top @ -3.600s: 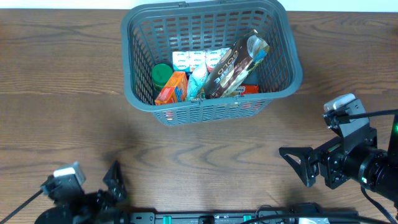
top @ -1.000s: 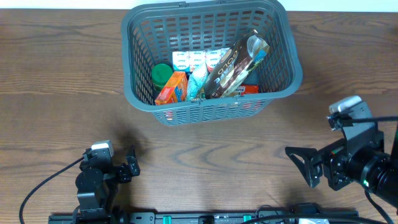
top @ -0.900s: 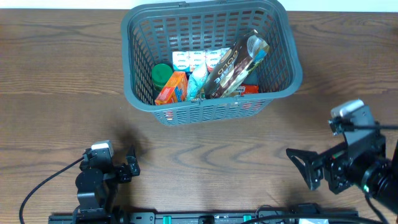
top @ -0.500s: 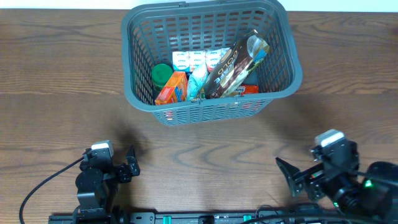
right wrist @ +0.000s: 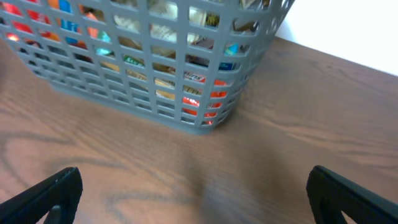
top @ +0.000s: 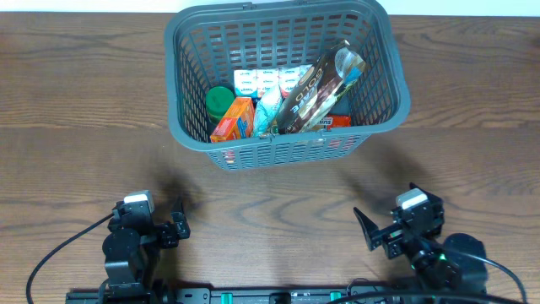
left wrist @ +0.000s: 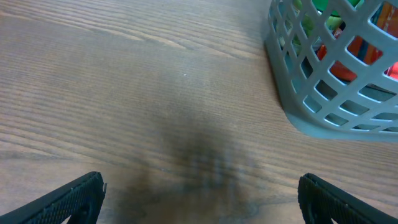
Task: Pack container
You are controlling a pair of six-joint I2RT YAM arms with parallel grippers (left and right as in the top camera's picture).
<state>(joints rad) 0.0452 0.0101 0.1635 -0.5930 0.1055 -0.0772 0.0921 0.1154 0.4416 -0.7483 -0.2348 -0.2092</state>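
The container [top: 278, 152], a dark grey slatted basket, stands at the back middle of the wooden table. In it are a green-lidded jar [top: 219, 101], an orange box [top: 234, 120], white packs [top: 268, 81] and a brown bag [top: 319, 89] leaning on the right. My left gripper [top: 173, 228] sits low at the front left, open and empty, facing the basket's left corner [left wrist: 323, 106]. At the front right, my right gripper [top: 384, 211] is open too, with only bare wood between its fingers [right wrist: 62, 186]. It faces the basket's front wall [right wrist: 155, 93].
A black rail [top: 278, 295] runs along the near table edge between the two arm bases. A cable [top: 59, 253] loops from the left arm toward the left. Bare wood lies between the grippers and the basket.
My right arm has swung left and back toward the near edge, away from the table's right side. The left arm has stayed still over the last second. Both grippers stayed open.
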